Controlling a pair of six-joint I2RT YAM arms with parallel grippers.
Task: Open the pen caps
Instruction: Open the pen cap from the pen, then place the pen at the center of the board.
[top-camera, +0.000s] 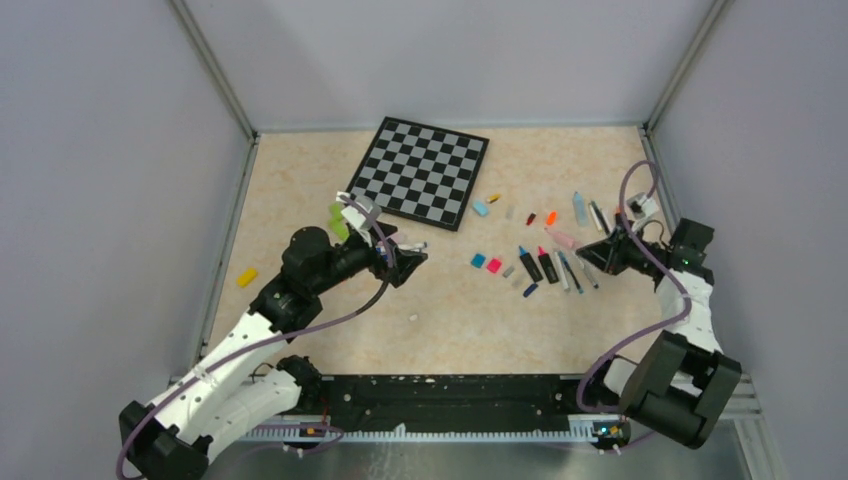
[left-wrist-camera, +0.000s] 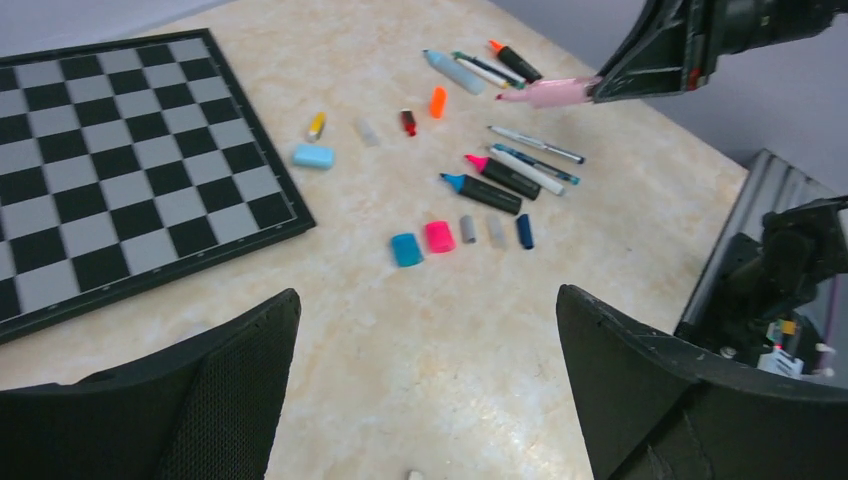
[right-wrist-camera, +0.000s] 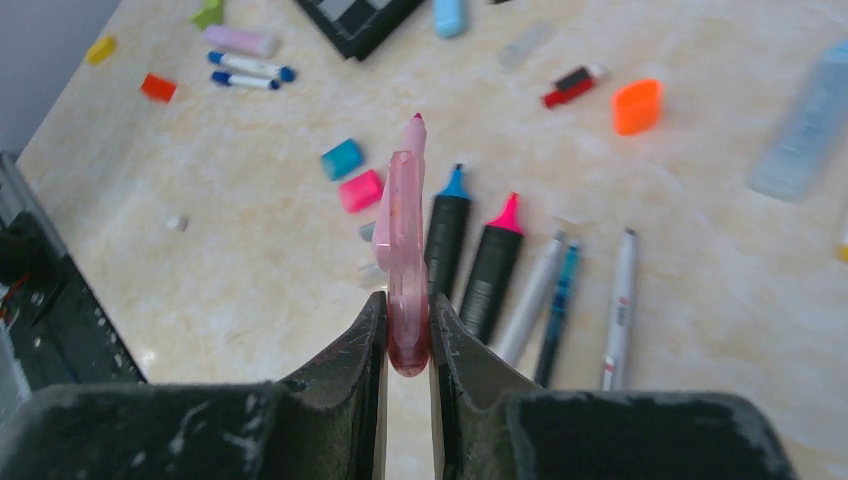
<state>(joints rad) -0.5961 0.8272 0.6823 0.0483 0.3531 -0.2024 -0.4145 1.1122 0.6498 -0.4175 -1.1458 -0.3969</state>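
Between right jaws, 1 pink pen

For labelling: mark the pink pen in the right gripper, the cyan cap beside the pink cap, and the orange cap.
pink pen (right-wrist-camera: 405, 230), right wrist view, middle of its barrel.
cyan cap (left-wrist-camera: 406, 249), left wrist view, centre of its upper face.
orange cap (right-wrist-camera: 637, 106), right wrist view, centre of its body.

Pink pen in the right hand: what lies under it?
Bare table and the edges of two grey caps; the pink pen and right hand cover the rest.
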